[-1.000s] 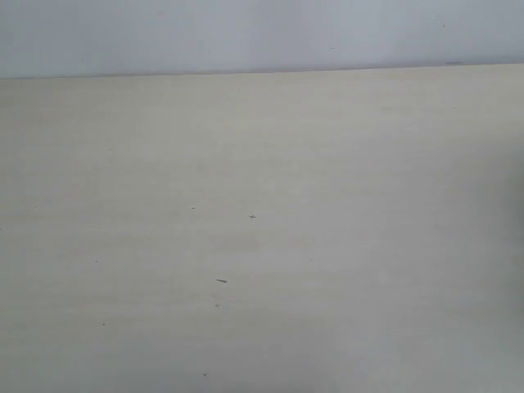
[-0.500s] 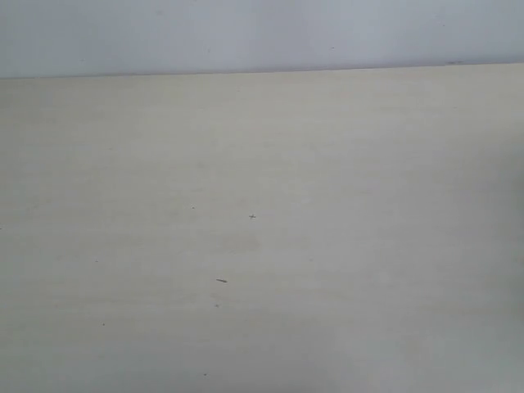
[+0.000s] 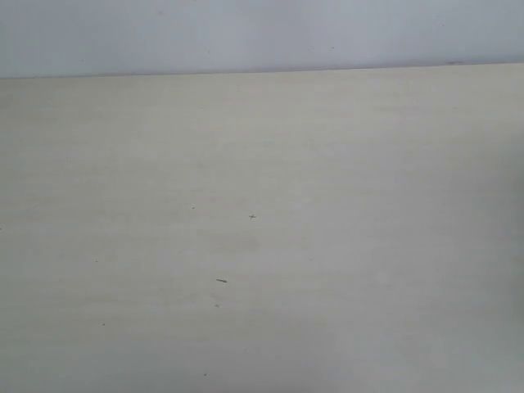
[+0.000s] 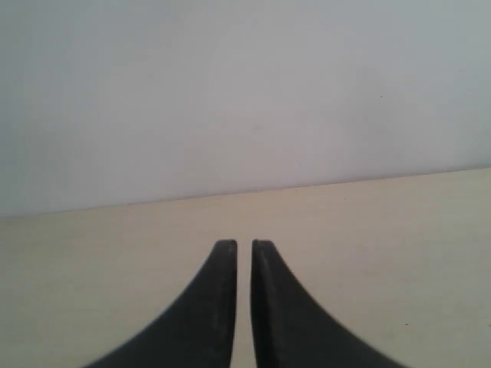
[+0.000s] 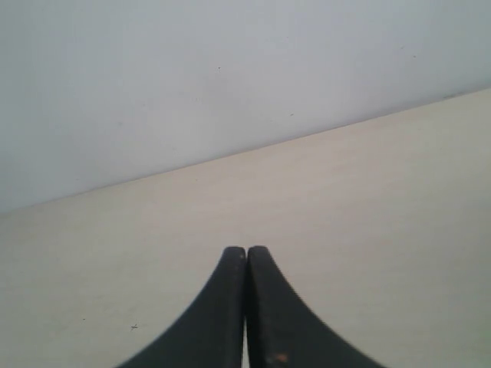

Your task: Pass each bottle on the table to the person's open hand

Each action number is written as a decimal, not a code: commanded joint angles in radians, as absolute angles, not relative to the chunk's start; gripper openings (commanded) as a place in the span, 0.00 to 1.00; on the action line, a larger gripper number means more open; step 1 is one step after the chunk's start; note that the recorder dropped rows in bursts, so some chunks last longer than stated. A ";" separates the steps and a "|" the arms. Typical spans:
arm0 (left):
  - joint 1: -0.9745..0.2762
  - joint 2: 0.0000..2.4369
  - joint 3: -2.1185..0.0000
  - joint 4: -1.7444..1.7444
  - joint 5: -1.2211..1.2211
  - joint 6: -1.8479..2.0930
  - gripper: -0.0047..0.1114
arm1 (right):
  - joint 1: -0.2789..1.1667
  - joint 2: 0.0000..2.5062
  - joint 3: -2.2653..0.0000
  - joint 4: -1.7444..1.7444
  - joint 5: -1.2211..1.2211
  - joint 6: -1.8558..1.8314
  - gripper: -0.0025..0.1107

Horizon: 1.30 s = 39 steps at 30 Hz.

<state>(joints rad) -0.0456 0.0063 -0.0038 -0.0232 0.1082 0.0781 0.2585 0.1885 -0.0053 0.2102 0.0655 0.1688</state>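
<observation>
Exterior view shows only the table, a pale surface with a few dark specks, and the wall behind its far edge. No bottles and no person's open hand appear in any view, so their location cannot be determined from these pictures. Neither arm enters this view.

Left wrist view: the left gripper has its fingers nearly together, with a thin slit between them and nothing in the slit. Right wrist view: the right gripper has its fingers pressed together and holds nothing. Both point across the tabletop toward the wall.

Risks from this state:
- Fingers this close cannot pass around a bottle. An approach made without first spreading them would likely tip the bottle or send it rolling.
- With no bottle located, any reach is blind, and the fingertips may strike the tabletop.
- With no hand located, a release has no confirmed receiver. A bottle let go early would fall.
</observation>
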 commanded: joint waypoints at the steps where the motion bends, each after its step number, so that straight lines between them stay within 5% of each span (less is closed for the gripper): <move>1: -0.044 0.000 0.000 0.157 0.126 -0.088 0.12 | 0.256 0.186 0.000 0.206 0.059 0.168 0.02; 39: -0.041 0.000 0.000 0.201 0.139 -0.136 0.12 | 0.280 0.186 0.000 0.191 0.057 0.135 0.02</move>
<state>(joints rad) -0.0456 0.0063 -0.0038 0.2007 0.1375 -0.1308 0.2774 0.1885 -0.0053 0.2063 0.0655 0.1531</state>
